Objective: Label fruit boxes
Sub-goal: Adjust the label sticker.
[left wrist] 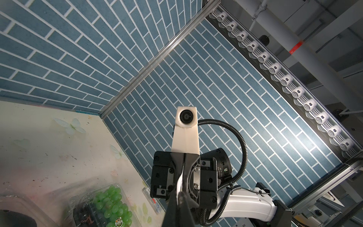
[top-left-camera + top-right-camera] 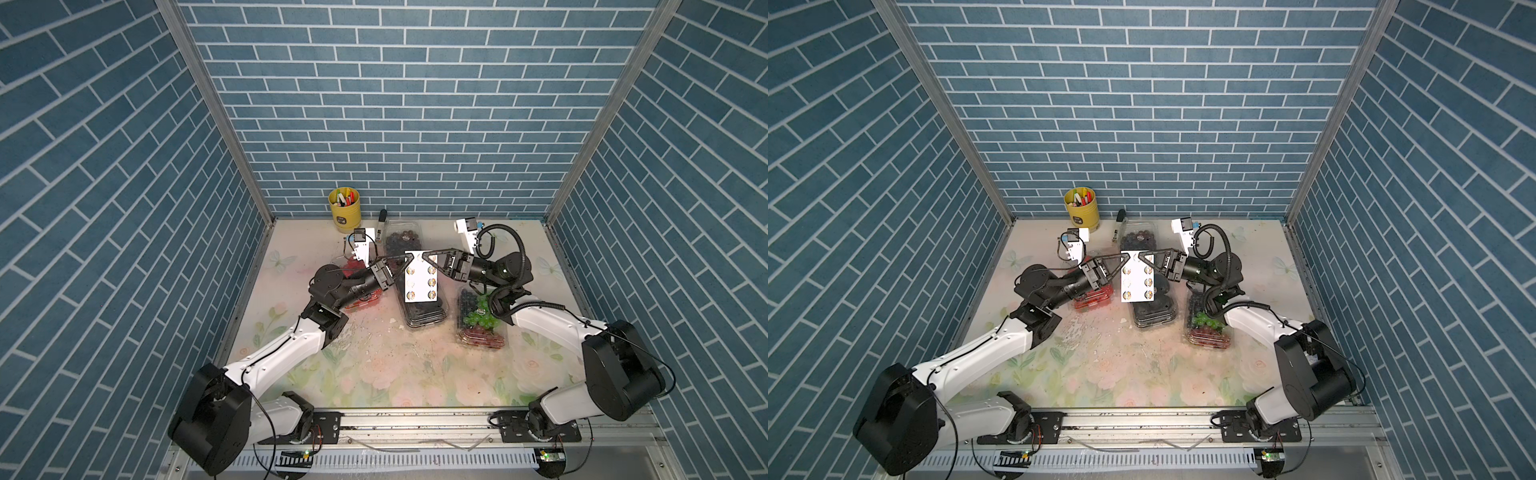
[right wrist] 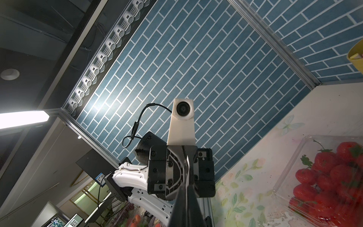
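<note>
Sticker sheet (image 2: 420, 277): white, round stickers in two columns, held up above the surface (image 2: 374, 374) by its two upper corners and hanging down from them. Left end effector (image 2: 406, 258): fingers together, clamped on the sheet's upper corner on its own side. Right end effector (image 2: 423, 257): fingers together, clamped on the opposite upper corner, so the two tips point at each other with little of the sheet between them. Both wrist views show the sheet edge-on as a thin white strip running into the closed end effector opposite. Fruit boxes: four, clear plastic, all lying on the surface. Strawberry box (image 2: 357, 305): red fruit, at the left, largely covered by the left arm; shown more plainly in the right wrist view (image 3: 324, 176). Dark grape box (image 2: 401, 240): at the back, just behind the hanging sheet. Black fruit box (image 2: 426, 316): centre, beneath the sheet and partly hidden by it in both top views. Mixed grape box (image 2: 482, 322): green, dark and red fruit, at the right, far end under the right arm, round label on its lid; also in the left wrist view (image 1: 110, 206). Yellow cup (image 2: 345, 208): holds pens, stands near the back wall, apart from the boxes. Marker (image 2: 381, 226): dark cap, lies between the cup and the dark grape box
</note>
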`<state>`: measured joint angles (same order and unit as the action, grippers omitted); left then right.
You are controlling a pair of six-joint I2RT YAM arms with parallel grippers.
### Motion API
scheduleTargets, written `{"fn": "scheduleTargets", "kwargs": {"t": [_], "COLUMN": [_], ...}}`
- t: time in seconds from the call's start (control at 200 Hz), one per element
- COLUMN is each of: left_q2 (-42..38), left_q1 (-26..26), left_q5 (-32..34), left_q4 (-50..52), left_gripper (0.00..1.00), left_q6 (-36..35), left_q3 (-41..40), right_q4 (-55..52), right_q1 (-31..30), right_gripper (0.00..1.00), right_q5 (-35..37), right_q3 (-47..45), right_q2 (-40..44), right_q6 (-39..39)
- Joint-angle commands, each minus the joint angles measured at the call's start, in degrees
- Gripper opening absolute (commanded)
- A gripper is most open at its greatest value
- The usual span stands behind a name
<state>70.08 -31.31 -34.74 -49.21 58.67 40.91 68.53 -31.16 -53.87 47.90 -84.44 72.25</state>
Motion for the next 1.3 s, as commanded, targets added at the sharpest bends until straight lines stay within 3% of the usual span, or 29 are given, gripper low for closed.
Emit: {"fn": "scheduleTargets", "kwargs": {"t": [0.0,0.57,0.655,0.75,0.9,1.255,1.295], "left_q2": [0.62,0.8,0.43,0.4,0.59,0.6,0.78], "left_q1": [0.28,0.38,0.4,0.46,0.44,0.79,0.81], "left_q5": [-0.46,-2.17,-2.17,-2.21,-2.07,-1.62,-1.47], "left_q4": [-2.12,-7.85,-7.32,-6.78,-6.76,-6.02,-5.22], "left_gripper": [0.0,0.0,0.0,0.0,0.0,0.0,0.05], "left_q6": [-0.05,3.32,3.05,2.76,2.67,2.5,2.37], "left_q3": [1.11,0.75,0.67,0.49,0.4,-0.04,0.09], "right_q4": [3.86,4.15,4.09,4.18,3.8,7.1,8.4], "right_q1": [-0.76,-1.19,-1.1,-1.15,-1.01,-0.76,-0.75], "right_gripper": [0.0,0.0,0.1,0.1,0.0,0.0,0.0], "right_q5": [-1.33,-1.37,-1.07,-0.98,-1.0,-0.82,-1.11], "right_q3": [2.11,2.63,2.64,2.64,2.64,1.76,1.85], "right_q2": [-0.19,-2.28,-2.14,-1.61,-0.74,-0.08,-0.17], "right_q6": [1.8,2.06,1.96,1.89,1.55,2.35,2.96]}}
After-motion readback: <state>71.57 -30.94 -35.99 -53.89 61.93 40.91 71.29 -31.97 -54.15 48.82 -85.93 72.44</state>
